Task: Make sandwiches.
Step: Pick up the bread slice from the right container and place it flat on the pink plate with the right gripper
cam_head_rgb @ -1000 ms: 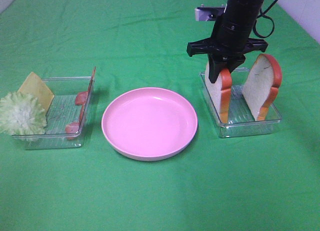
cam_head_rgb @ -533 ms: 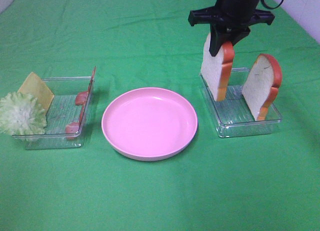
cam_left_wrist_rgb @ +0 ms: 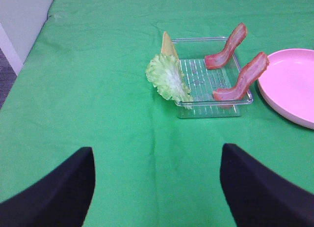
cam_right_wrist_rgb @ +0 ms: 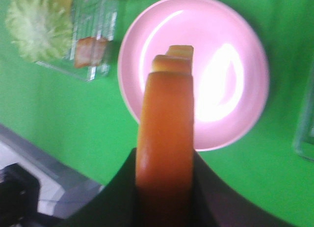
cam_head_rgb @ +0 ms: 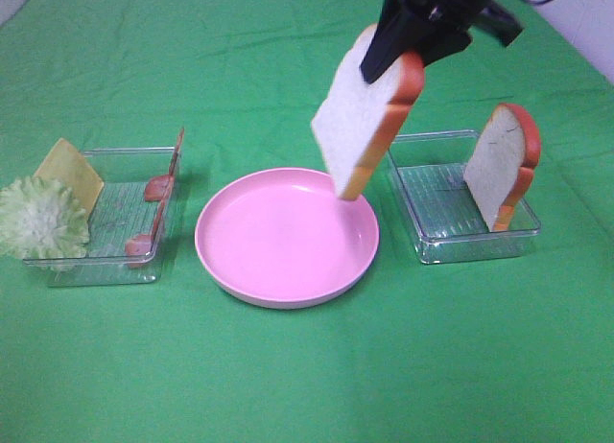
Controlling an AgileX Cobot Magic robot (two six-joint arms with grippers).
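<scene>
Moved: bread slice (cam_head_rgb: 363, 117) is out of clear tray (cam_head_rgb: 470, 249), hangs tilted over pink plate (cam_head_rgb: 288, 297)

Near side: left gripper (cam_left_wrist_rgb: 157, 187) is spread wide, grips nothing. Mid-table: right gripper (cam_head_rgb: 389, 59) clamps bread slice by its crust, above plate's far right rim. Beyond: second slice (cam_head_rgb: 499, 170) leans upright in tray

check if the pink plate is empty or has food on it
Empty. The pink plate shows bare; the bread slice hangs above it, clamped in the right gripper.
</scene>
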